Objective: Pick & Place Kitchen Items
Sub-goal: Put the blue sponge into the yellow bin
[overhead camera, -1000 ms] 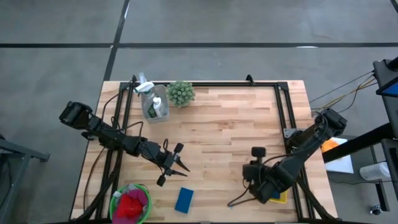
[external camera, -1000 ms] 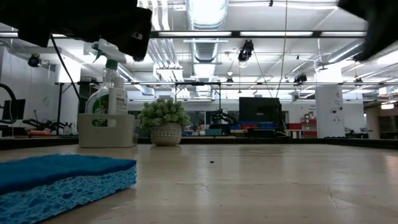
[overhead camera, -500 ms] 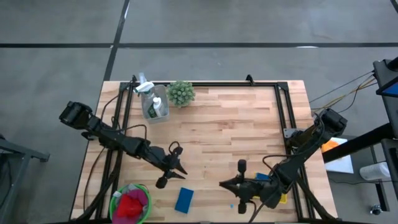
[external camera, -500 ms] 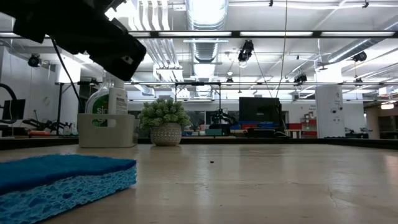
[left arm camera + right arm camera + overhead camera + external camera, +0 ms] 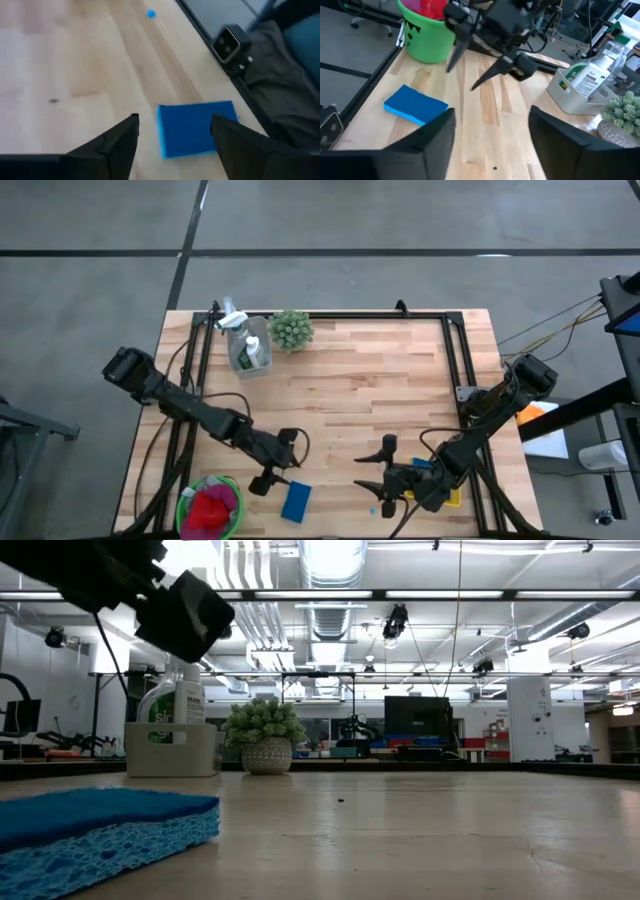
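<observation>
A flat blue sponge (image 5: 296,502) lies on the wooden table near its front edge, also seen in the low view (image 5: 100,828). My left gripper (image 5: 282,466) hangs open just above and left of it. In the left wrist view its fingers (image 5: 174,119) stand either side of the sponge (image 5: 197,129) without touching. My right gripper (image 5: 358,475) is open to the sponge's right, pointing toward the table's left and holding nothing. A red cloth (image 5: 208,508) lies inside a green bucket (image 5: 236,498) at the front left.
A white caddy (image 5: 247,360) holding a spray bottle (image 5: 587,75) stands at the far left, with a small spiky green plant (image 5: 291,330) beside it. A yellow and blue object (image 5: 447,497) lies under the right arm. Black frame rails (image 5: 455,350) border the table.
My left gripper has moved toward the near edge and the blue sponge, tipping further down. My right gripper has swung up from pointing down to nearly level, pointing toward the table's left, and has opened. The sponge has not moved.
</observation>
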`<state>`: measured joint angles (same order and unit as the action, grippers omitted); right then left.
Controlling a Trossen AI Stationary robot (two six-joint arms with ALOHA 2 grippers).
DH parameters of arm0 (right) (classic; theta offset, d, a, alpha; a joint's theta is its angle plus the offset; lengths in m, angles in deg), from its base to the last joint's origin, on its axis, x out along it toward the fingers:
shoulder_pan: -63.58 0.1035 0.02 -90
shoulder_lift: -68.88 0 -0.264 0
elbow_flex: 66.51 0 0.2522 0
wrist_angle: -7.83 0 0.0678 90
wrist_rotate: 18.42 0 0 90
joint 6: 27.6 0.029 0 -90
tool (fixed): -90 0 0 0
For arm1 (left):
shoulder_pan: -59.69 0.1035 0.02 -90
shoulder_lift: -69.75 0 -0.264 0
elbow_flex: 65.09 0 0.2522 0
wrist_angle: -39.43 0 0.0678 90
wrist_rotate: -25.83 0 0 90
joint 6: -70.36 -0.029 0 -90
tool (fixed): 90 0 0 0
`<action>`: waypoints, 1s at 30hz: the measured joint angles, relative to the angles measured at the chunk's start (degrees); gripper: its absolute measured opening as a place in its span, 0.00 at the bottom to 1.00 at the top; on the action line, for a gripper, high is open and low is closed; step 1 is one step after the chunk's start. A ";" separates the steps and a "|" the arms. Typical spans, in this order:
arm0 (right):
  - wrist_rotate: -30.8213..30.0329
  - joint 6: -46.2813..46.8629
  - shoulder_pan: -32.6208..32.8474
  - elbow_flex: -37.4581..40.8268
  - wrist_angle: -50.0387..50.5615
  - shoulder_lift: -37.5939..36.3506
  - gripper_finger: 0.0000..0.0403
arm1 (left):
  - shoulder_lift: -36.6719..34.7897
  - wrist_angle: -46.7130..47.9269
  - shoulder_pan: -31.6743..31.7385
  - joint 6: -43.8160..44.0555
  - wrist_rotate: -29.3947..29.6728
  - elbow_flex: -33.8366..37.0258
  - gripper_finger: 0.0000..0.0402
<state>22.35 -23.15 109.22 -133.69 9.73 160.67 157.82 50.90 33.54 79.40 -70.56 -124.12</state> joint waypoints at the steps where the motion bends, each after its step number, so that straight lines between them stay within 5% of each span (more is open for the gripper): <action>1: -0.01 0.25 0.01 0.03 0.12 0.00 0.62 | 1.19 0.05 -0.01 0.00 -0.74 -0.53 0.63; 7: 0.00 1.64 0.17 0.12 0.64 0.00 0.72 | 9.75 7.09 0.07 0.00 -1.12 -5.74 0.65; 21: 0.02 2.74 0.17 0.18 1.64 0.00 0.73 | 19.87 13.25 0.38 -1.73 -8.68 -13.35 0.64; 30: 0.06 2.74 0.17 0.20 1.70 0.02 0.73 | 20.92 12.68 1.28 -1.51 -6.73 -13.46 0.43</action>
<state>22.41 -20.41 109.38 -133.48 11.44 160.69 178.75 63.58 34.82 77.89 -77.30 -137.57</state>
